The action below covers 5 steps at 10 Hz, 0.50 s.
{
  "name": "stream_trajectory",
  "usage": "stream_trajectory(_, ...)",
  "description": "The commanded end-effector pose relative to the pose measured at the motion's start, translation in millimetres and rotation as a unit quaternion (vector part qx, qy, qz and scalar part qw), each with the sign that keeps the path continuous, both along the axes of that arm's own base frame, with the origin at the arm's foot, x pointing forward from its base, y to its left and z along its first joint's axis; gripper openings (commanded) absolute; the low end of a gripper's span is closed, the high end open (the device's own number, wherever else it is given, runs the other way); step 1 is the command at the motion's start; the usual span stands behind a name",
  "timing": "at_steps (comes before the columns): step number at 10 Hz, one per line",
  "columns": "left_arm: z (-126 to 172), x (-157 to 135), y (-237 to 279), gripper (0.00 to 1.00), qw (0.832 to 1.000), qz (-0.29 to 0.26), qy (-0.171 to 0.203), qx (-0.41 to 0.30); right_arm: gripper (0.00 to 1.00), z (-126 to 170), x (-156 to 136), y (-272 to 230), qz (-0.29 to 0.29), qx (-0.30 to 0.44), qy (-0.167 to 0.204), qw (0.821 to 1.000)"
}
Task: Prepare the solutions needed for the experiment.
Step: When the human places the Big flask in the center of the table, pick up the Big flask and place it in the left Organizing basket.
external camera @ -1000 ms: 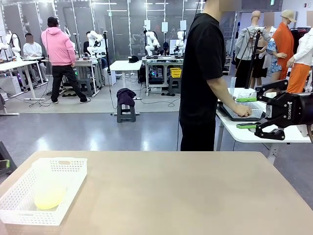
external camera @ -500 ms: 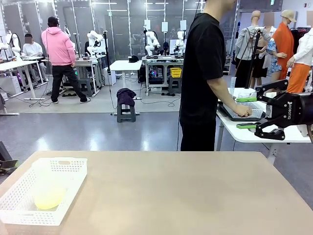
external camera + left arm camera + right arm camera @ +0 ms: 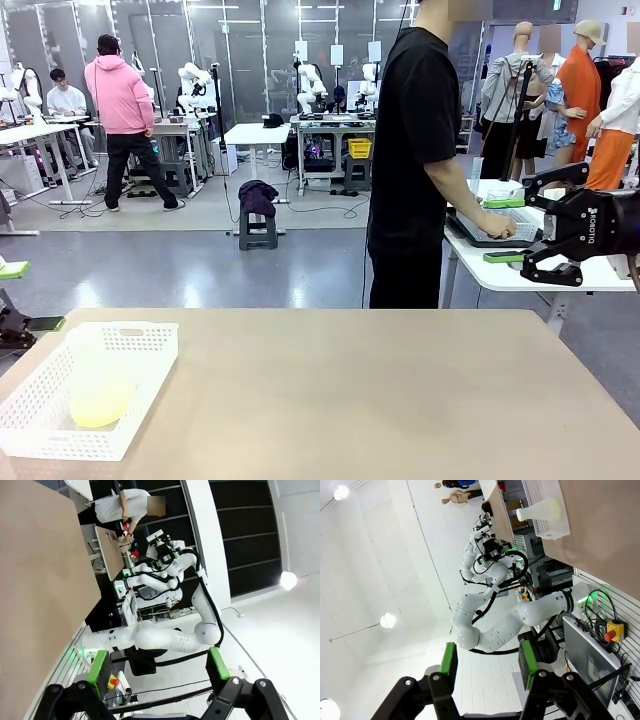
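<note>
Table (image 3: 350,400), wide and tan, takes up the near part of the front view. At its near left corner sits a white basket (image 3: 140,345) with perforated walls, and lying in it is a translucent flask (image 3: 95,385) that holds the solutions (image 3: 100,408), a shallow pale yellow-green layer pooled at the flask's wide end. In the right wrist view the same flask (image 3: 540,509) lies in the basket (image 3: 555,527) with its neck sticking out past the rim.

The right gripper (image 3: 535,230) hangs at the right edge of the front view, well above the table and well apart from the basket, with its jaws spread and nothing between them; its wrist view shows the green pads (image 3: 448,660) apart. The left gripper (image 3: 20,300) shows at the far left edge, just beyond the table's corner, near the basket but not touching it. Its jaws stand wide apart and empty, as its own green pads (image 3: 97,666) show in the left wrist view.

A person (image 3: 415,170) in a black shirt stands across the table, turned to the side, with a hand (image 3: 497,226) at a perforated basket in a dark tray on a side table
</note>
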<state>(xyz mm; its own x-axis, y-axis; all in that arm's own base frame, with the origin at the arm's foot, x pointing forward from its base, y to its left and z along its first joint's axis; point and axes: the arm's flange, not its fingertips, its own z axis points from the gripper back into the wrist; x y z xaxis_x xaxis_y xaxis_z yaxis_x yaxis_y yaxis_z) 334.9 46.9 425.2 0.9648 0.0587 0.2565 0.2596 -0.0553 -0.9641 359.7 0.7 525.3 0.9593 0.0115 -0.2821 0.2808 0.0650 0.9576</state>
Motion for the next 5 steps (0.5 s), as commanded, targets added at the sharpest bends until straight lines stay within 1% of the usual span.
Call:
stream_trajectory(1,-2.2,0.3,3.5,0.97,1.0,0.009,-0.008,0.006,0.63,2.4,-0.7,-0.3,-0.001,0.005,-0.004,1.0)
stream_trajectory(5,-2.2,0.3,3.5,0.97,1.0,0.009,-0.008,0.006,0.63,2.4,-0.7,-0.3,-0.001,0.005,-0.004,1.0)
